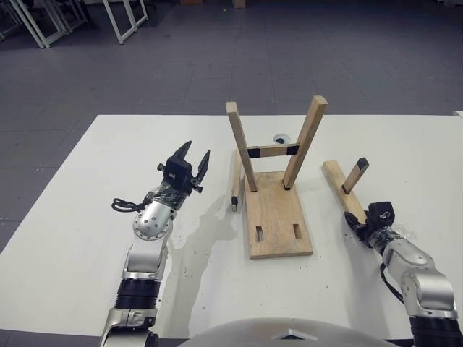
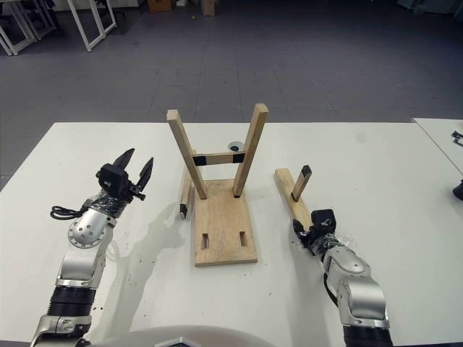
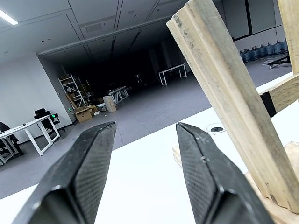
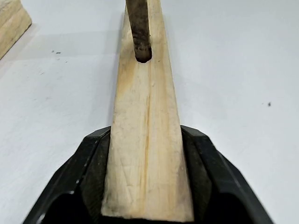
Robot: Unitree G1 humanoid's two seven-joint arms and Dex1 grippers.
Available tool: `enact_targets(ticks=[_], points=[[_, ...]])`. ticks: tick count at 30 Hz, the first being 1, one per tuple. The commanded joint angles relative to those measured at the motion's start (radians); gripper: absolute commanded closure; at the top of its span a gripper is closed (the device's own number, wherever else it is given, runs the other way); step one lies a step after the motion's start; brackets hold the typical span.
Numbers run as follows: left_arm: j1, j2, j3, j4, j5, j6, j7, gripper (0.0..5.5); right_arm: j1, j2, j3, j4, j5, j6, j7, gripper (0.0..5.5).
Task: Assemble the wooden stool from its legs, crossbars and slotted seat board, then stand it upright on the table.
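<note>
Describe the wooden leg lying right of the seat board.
The leg is a pale, flat-sided wooden bar lying flat on the white table, apart from the seat board. A short dark-tipped crossbar stands tilted in a hole about midway along it. The right gripper is clamped on its near end.

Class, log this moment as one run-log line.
left gripper open, hovering left of seat board | right gripper shut on loose leg lying on table | two upright legs slotted in, two slots empty

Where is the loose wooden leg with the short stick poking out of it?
In the head views, the leg lies right of the seat board, its near end clamped in the right gripper.
</note>
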Motion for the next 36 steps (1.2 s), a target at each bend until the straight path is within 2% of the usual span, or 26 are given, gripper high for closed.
enact_targets(ticks=[1, 3, 5, 9, 13, 14, 18, 21, 25, 31, 36], points=[[-0.045, -0.027, 0.041, -0.029, -0.097, 0.064, -0.001, 3.15, -0.216, 0.016, -0.073, -0.060, 0.045, -0.072, -0.030, 3.48], [-0.086, -0.069, 0.087, -0.092, -0.247, 0.161, 0.015, 3.15, -0.352, 0.006, -0.107, -0.114, 0.098, -0.049, -0.034, 3.48], [-0.130, -0.109, 0.138, -0.189, -0.494, 0.316, 0.026, 3.15, -0.473, -0.006, -0.122, -0.169, 0.170, -0.004, -0.015, 3.48], [-0.198, -0.106, 0.156, -0.409, -1.144, 0.616, 0.089, 3.15, -0.609, -0.016, -0.112, -0.254, 0.345, 0.086, 0.056, 3.48], [-0.290, -0.101, 0.125, -0.468, -1.489, 0.693, 0.241, 2.48, -0.652, -0.039, -0.054, -0.300, 0.485, 0.154, 0.171, 3.48], [-0.307, -0.100, 0.116, -0.465, -1.543, 0.703, 0.275, 2.48, -0.651, -0.043, -0.034, -0.306, 0.505, 0.167, 0.198, 3.48], [-0.329, -0.051, 0.057, -0.453, -1.672, 0.797, 0.318, 2.44, -0.654, -0.020, -0.003, -0.308, 0.664, 0.248, 0.260, 3.48], [-0.311, -0.002, 0.031, -0.463, -1.706, 0.858, 0.280, 2.03, -0.689, 0.020, -0.040, -0.243, 0.859, 0.334, 0.210, 3.48], [-0.298, 0.034, 0.038, -0.461, -1.699, 0.879, 0.237, 1.55, -0.713, 0.008, -0.061, -0.181, 0.980, 0.395, 0.164, 3.48], [-0.251, 0.075, 0.056, -0.403, -1.642, 0.887, 0.184, 1.55, -0.699, -0.009, -0.051, -0.174, 1.018, 0.411, 0.131, 3.48], [-0.289, 0.058, 0.077, -0.365, -1.658, 0.877, 0.159, 1.55, -0.676, -0.039, -0.045, -0.182, 1.133, 0.473, 0.150, 3.48]])
